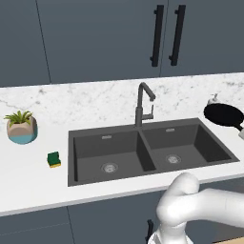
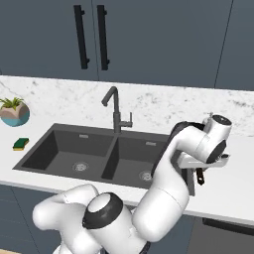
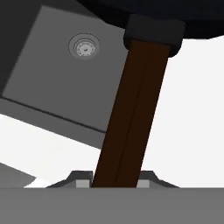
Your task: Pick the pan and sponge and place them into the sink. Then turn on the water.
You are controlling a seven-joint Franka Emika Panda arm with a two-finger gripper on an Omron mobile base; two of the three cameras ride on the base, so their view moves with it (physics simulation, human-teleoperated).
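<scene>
My claw (image 3: 114, 183) is clamped on the brown handle of the pan (image 1: 223, 115), which I hold above the counter (image 1: 28, 171) just right of the sink (image 1: 143, 159); the sponge (image 1: 54, 159) lies left of it

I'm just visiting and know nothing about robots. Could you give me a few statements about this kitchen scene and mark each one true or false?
1. The claw grips the pan by its brown handle. True.
2. The sponge lies in the sink. False: it sits on the counter, left of the sink.
3. The pan rests in the right basin. False: it is held up at the sink's right end.
4. A potted plant stands on the counter beyond the sponge. True.
</scene>
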